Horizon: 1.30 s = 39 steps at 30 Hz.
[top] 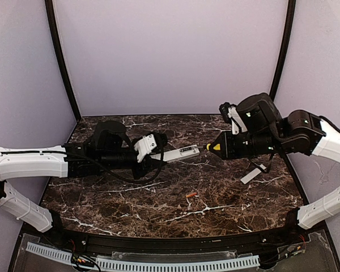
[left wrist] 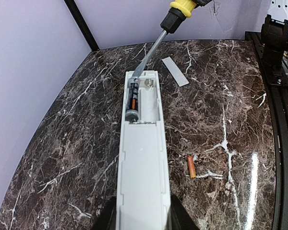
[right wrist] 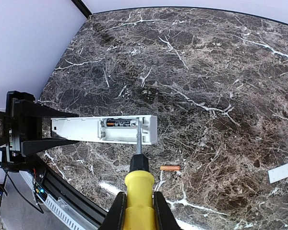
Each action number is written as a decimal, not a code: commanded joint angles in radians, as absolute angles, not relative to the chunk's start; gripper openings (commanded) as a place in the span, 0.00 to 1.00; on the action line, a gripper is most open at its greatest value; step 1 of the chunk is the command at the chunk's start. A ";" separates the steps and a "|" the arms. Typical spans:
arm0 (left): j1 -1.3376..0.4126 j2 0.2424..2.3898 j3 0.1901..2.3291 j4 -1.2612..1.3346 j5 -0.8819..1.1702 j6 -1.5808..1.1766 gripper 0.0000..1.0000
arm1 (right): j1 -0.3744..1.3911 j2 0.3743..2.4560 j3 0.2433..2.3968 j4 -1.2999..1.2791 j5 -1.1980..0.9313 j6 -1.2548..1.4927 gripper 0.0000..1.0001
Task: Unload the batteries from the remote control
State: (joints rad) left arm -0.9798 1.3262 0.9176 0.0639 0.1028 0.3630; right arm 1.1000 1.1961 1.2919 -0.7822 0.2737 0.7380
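My left gripper (top: 152,145) (left wrist: 143,213) is shut on the white remote control (top: 180,152) (left wrist: 143,158) (right wrist: 81,129) and holds it back side up, its battery bay open. One battery (left wrist: 133,98) (right wrist: 117,123), dark with an orange mark, lies in the bay; the slot beside it is empty. My right gripper (top: 225,145) (right wrist: 138,208) is shut on a yellow-handled screwdriver (top: 215,147) (left wrist: 181,7) (right wrist: 139,184), whose tip sits in the bay at the battery's end. A second, orange battery (top: 190,195) (left wrist: 191,166) (right wrist: 171,168) lies loose on the table.
The flat white cover strip (top: 253,174) (left wrist: 175,71) (right wrist: 283,171) lies on the dark marble table (top: 130,198) to the right, under my right arm. Black frame posts and lilac walls close the back and sides. A black rail runs along the near edge.
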 commanded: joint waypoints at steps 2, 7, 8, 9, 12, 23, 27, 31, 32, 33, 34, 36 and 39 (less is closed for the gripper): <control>-0.982 1.294 0.942 0.071 0.122 0.370 0.01 | 1.094 1.200 1.273 -0.734 0.245 0.740 0.00; -0.983 1.291 0.939 0.070 0.122 0.376 0.00 | 1.094 1.180 1.244 -0.672 0.193 0.752 0.00; -0.983 1.291 0.939 0.069 0.122 0.377 0.00 | 1.095 1.176 1.238 -0.658 0.184 0.753 0.00; -0.983 1.290 0.939 0.068 0.122 0.377 0.00 | 1.095 1.171 1.232 -0.645 0.176 0.757 0.00; -0.984 1.284 0.935 0.068 0.119 0.382 0.00 | 1.095 1.166 1.221 -0.629 0.160 0.766 0.00; -0.984 1.282 0.933 0.063 0.109 0.385 0.00 | 1.095 1.160 1.204 -0.608 0.134 0.782 0.00; -0.985 1.283 0.933 0.063 0.098 0.385 0.00 | 1.095 1.156 1.202 -0.606 0.133 0.782 0.00; -0.984 1.293 0.935 0.061 0.076 0.387 0.00 | 1.095 1.145 1.198 -0.598 0.133 0.787 0.00; -0.985 1.294 0.936 0.060 0.070 0.388 0.00 | 1.095 1.143 1.198 -0.597 0.133 0.787 0.00; -0.984 1.296 0.937 0.059 0.068 0.388 0.00 | 1.095 1.142 1.199 -0.597 0.132 0.787 0.00; -0.984 1.297 0.937 0.059 0.066 0.389 0.00 | 1.095 1.141 1.199 -0.598 0.130 0.787 0.00; -0.984 1.298 0.937 0.058 0.061 0.390 0.00 | 1.095 1.141 1.201 -0.603 0.131 0.787 0.00; -0.984 1.299 0.938 0.061 0.048 0.389 0.01 | 1.095 1.140 1.201 -0.610 0.139 0.793 0.00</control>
State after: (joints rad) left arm -0.9798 1.3136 0.9176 0.0273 0.0566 0.3813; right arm 1.0901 1.1538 1.2037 -0.6724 0.1822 0.7837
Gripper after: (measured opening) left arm 0.296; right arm 0.152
